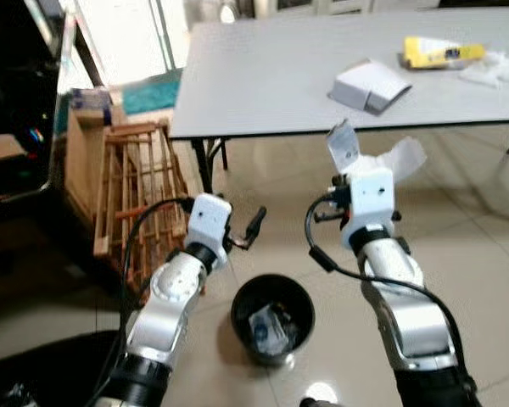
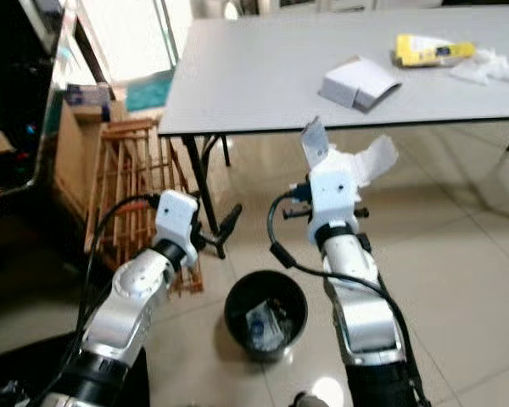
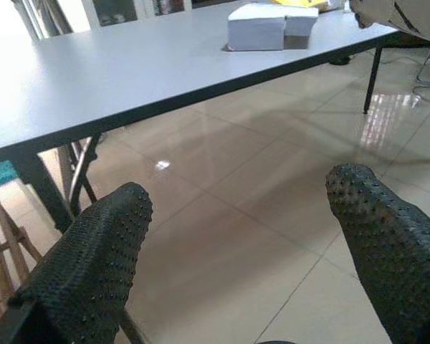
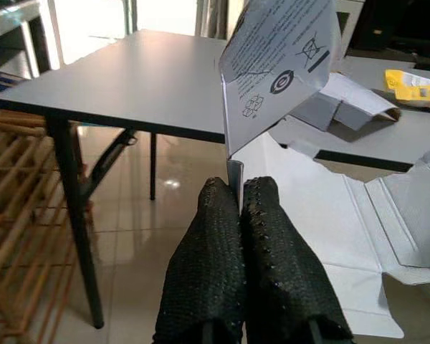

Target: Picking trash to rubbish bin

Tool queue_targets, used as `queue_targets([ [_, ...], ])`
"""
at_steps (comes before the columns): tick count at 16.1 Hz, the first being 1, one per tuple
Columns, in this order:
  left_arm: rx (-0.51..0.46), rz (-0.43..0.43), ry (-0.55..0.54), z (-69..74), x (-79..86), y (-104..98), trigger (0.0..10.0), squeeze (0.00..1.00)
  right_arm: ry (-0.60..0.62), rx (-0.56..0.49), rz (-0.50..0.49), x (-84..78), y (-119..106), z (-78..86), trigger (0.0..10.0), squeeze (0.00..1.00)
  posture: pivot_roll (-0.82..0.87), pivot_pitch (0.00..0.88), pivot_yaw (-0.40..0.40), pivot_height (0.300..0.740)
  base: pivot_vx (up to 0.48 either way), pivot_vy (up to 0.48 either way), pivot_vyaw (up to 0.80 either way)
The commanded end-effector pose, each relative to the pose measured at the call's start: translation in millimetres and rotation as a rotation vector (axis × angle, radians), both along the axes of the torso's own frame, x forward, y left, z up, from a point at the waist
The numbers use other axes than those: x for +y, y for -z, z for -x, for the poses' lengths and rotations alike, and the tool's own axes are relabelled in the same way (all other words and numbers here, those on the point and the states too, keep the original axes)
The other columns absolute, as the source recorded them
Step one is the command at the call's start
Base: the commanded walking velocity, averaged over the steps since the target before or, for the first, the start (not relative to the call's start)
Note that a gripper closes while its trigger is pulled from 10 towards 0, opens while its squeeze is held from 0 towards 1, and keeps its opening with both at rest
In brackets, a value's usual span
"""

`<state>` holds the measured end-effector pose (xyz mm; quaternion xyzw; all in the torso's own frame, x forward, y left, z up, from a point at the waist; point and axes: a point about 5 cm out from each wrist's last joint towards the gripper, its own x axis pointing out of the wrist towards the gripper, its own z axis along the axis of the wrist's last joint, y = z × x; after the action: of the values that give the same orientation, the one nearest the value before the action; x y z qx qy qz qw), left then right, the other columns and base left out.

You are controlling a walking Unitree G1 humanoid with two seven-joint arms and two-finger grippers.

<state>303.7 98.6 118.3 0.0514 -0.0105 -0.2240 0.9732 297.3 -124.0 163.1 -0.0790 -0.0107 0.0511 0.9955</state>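
Observation:
My right gripper (image 4: pixel 241 192) is shut on a flattened white cardboard carton (image 1: pixel 388 158), held up in front of the grey table's (image 1: pixel 263 76) near edge. The carton's printed flap (image 4: pixel 279 61) stands upright above the fingertips. A black rubbish bin (image 1: pixel 272 318) stands on the tiled floor between my two arms, below and left of the carton, with some wrappers inside. My left gripper (image 3: pixel 236 236) is open and holds nothing, hovering left of the bin. On the table lie a white box (image 1: pixel 370 86), a yellow packet (image 1: pixel 439 52) and a crumpled white wrapper (image 1: pixel 495 69).
A wooden slatted rack (image 1: pixel 138 195) and a cardboard box (image 1: pixel 88 153) stand at the left by the table leg (image 1: pixel 205 165). Dark furniture (image 1: pixel 17 127) fills the far left. Open tiled floor (image 1: pixel 483 254) spreads to the right under the table.

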Motion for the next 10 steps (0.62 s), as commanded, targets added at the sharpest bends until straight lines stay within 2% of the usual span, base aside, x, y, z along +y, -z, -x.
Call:
queue_targets([
  [1, -0.007, -0.014, 0.004, -0.8, 1.9, -1.4, 10.0, 0.0, -0.002, 0.0, 0.002, 0.4, 0.0, -0.3, 10.0, 0.0, -0.06, 0.106, 0.07, 0.74, 0.368, 0.0, 0.0],
  [5, -0.007, -0.015, -0.001, -1.2, 1.6, -1.3, 10.0, 0.0, -0.008, 0.001, 0.01, 1.4, 0.0, -0.4, 10.0, 0.0, -0.06, 0.102, 0.068, 0.74, 0.306, 0.0, 0.0],
  [10, 0.003, -0.014, -0.004, 1.9, 1.6, 1.5, 10.0, 0.0, -0.023, 0.014, 0.011, 5.1, 3.5, 1.1, 10.0, 0.0, -0.05, 0.116, 0.062, 0.74, 0.0, 0.0, 0.0],
])
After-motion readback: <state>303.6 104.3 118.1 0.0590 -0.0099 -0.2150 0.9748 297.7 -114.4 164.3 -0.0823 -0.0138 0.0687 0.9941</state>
